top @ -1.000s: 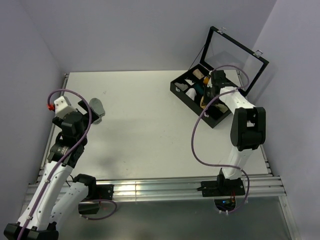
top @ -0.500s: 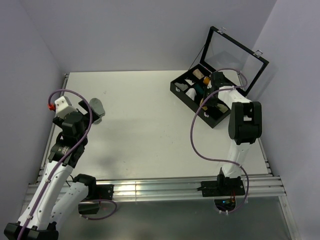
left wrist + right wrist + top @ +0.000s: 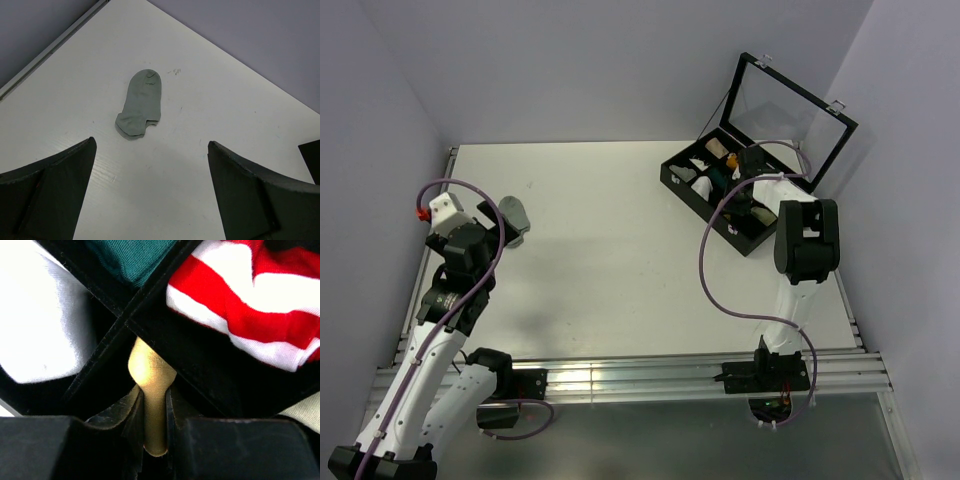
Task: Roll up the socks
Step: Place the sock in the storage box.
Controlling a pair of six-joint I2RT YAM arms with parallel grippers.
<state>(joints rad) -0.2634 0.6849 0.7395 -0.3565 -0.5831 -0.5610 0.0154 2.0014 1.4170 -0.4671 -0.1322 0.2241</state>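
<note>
L side: L gripper [image 3: 151,146] spread wide, both dark fingers [image 3: 55,190] at bottom corners of wrist view, bare table [image 3: 200,115] between. Ahead of it, well apart from fingertips — grey sock [image 3: 141,103], flat on table, unrolled, rounded end away from cam, notched end toward gripper w/ slight fold there. Same in top view: grey sock [image 3: 515,214] near L edge of table [image 3: 610,250], just beyond L gripper [image 3: 502,226].

R side: R gripper [image 3: 152,412] down inside black case [image 3: 682,188] at far R of table, glass lid [image 3: 790,112] propped open behind. Pressed nearly together, pinching mustard-yellow sock [image 3: 150,372] — narrow strip of fabric squeezed between pads, rounded lump sticking out past fingertips, right at crossing of black dividers [image 3: 150,310]. Around that crossing: white fabric [image 3: 40,325] in compartment at L of pic, green roll [image 3: 132,255] at top, red-and-white roll [image 3: 250,315] at top R. In top view, R gripper [image 3: 744,190] over middle of case, arm bent above it; pinched sock too small to make out there.
</note>
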